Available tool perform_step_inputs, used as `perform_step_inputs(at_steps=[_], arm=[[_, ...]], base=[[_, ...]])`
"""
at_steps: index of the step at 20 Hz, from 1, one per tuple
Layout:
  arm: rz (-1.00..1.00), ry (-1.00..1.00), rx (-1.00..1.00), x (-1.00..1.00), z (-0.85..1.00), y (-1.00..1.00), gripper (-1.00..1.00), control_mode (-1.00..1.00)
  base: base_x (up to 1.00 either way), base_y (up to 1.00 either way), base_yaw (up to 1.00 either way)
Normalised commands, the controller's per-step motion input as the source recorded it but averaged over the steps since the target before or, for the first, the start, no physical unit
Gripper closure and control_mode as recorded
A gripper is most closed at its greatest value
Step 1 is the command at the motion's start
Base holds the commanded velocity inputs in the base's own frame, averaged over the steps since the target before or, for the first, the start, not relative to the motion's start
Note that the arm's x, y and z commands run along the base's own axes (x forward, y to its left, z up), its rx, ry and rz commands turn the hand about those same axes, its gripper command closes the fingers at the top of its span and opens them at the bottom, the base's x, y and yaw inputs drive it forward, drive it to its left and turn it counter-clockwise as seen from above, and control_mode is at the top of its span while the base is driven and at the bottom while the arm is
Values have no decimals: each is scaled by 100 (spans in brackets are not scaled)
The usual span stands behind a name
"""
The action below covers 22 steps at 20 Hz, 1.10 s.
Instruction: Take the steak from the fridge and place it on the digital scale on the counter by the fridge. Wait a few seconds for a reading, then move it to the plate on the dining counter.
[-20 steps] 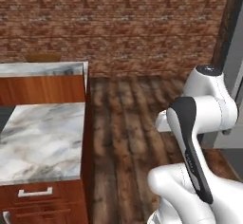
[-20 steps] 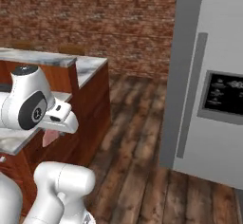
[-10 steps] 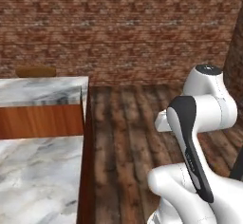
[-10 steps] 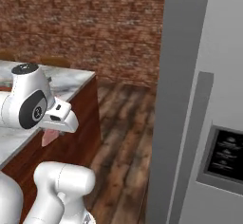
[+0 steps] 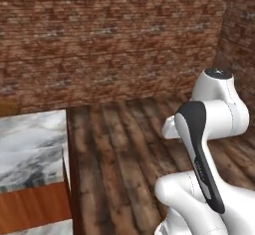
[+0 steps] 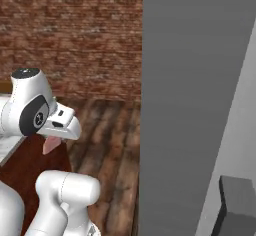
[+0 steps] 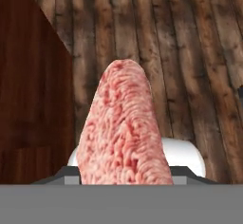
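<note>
1. Under the arm's hand, steak (image 7: 124,128) hangs over wooden floor (image 7: 190,52), clamped in the pincer (image 6: 52,141).
2. Fridge (image 6: 195,80) closed at right; retrieval done.
3. Marble desk (image 5: 30,144) near left; plate placement apparently left.

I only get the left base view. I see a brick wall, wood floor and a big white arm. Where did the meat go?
Observer: The steak is in the hand; the hand view shows it close up, pink and bumpy.
Operator: Is it over a table?
Observer: No, in the hand view it hangs over the wooden floor, beside a red-brown wood panel.
Operator: Is the fridge near?
Observer: Yes, in the right base view the fridge stands as a tall grey wall on the arm's right.
</note>
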Motion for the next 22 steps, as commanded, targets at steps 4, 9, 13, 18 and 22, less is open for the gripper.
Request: perform_step_inputs(at_steps=[4,9,13,18,22], arm=[[0,0,0,0,0,0,100,100],[0,0,0,0,0,0,100,100],[0,0,0,0,0,0,100,100],[0,0,0,0,0,0,100,100],[0,0,0,0,0,0,100,100]], base=[[100,27,-39],[100,37,-23],[100,31,-6],[100,13,3],[100,0,22]])
